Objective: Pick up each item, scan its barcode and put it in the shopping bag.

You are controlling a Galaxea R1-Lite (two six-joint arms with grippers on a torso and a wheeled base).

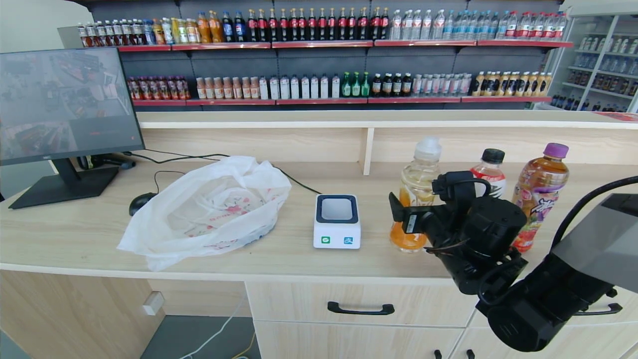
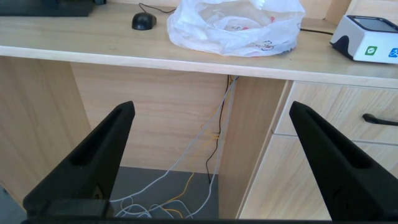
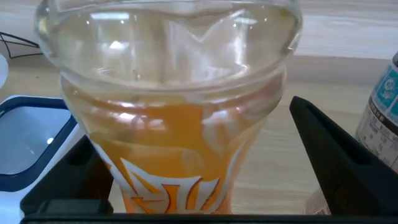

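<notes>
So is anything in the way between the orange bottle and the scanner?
No, nothing I can see. The orange bottle stands right beside the scanner, with bare counter between them. The right gripper sits around it.

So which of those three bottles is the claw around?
The white-capped bottle of orange drink, nearest the scanner: the right gripper sits open around it, not the black-capped bottle or purple-capped bottle.

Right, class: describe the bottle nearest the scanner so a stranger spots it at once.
On the counter, look right of the white scanner. Take the bottle closest to it, at the right gripper: white cap, orange at the bottom; its neighbours wear a black cap and a purple cap.
</notes>
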